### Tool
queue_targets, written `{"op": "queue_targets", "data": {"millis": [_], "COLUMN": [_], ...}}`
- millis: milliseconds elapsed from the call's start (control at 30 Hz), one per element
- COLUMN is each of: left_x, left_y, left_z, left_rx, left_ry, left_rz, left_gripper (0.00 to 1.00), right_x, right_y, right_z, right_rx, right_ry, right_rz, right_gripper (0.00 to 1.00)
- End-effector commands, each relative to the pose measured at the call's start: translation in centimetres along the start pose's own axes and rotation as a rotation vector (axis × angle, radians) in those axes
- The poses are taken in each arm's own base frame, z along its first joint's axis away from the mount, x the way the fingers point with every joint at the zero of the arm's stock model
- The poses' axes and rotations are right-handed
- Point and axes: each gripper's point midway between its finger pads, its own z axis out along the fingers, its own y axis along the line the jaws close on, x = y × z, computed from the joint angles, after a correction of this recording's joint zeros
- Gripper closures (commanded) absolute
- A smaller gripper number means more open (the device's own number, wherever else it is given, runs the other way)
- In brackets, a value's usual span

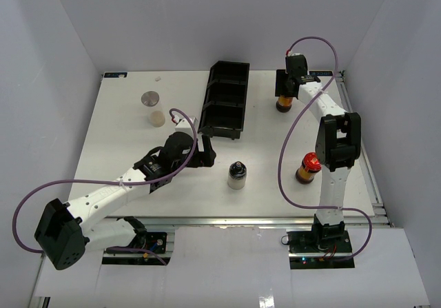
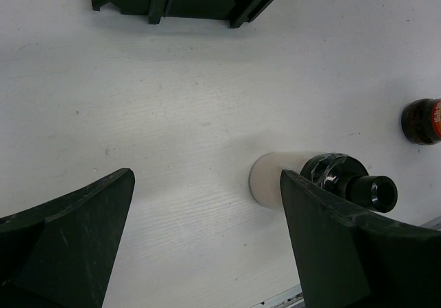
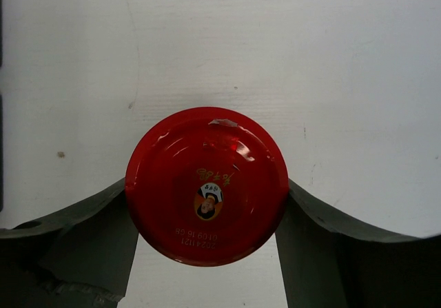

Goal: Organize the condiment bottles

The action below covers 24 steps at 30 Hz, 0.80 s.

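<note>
The right jaws are clamped on the amber bottle [image 3: 207, 184], one finger on each side just under its red cap. This bottle stands upright on the bench [image 1: 255, 136] at the far right, with its long axis vertical.

The tray [image 1: 227, 65] lies to the left of the held bottle, near but apart from it. Its long axis runs near to far. The right arm is the nearer arm to this bottle, so any transfer appears to call for a lift followed by travel to the left.

The left jaws stand wide apart and hold nothing. The pale bottle [image 1: 237, 176] stands upright just to their right, outside the gap between the fingers. The left arm is the nearer arm to it.

Count:
- Bottles: four.
- Amber with red cap: two. One is held, and the second amber bottle [image 1: 308, 167] stands near right.
- Pale with dark cap: one.
- Far left: the grey-lid bottle [image 1: 150, 99], with cream contents at its base.
- Tray: one, with three compartments.
</note>
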Motion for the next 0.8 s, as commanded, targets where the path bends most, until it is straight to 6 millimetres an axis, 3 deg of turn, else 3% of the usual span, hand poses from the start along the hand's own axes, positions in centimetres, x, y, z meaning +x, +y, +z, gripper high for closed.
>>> {"op": "queue_targets", "data": {"millis": [0, 100, 167, 267, 467, 600, 767], "left_x": [-0.9, -1.0, -1.0, -1.5, -2.9, -3.8, -5.6], "left_y": [-0.2, -0.2, -0.3, -0.5, -1.3, -1.6, -1.7], "left_z": [-0.2, -0.3, -0.5, -1.0, -1.9, -3.0, -4.9], "left_rx": [0.005, 0.008, 0.01, 0.019, 0.037, 0.04, 0.039], "left_ry": [-0.032, -0.033, -0.032, -0.043, -0.053, -0.049, -0.085], "left_rz": [-0.013, -0.014, -0.013, -0.018, -0.019, -0.019, -0.02], "left_gripper": [0.02, 0.02, 0.02, 0.02, 0.02, 0.02, 0.02], "right_x": [-1.9, -2.6, -3.4, -5.4, -11.0, -14.4, -17.3], "right_y": [-0.8, -0.9, -0.8, -0.3, 3.0, 6.6, 11.0], "right_z": [-0.2, -0.7, -1.2, -3.0, -9.3, -14.1, -18.5], "right_rx": [0.031, 0.034, 0.025, 0.003, -0.095, -0.203, -0.309], "right_ry": [-0.05, -0.078, -0.1, -0.153, -0.332, -0.466, -0.613], "right_rz": [-0.011, -0.018, -0.033, -0.037, -0.056, -0.066, -0.079], "right_gripper": [0.45, 0.61, 0.77, 0.92, 0.92, 0.92, 0.92]}}
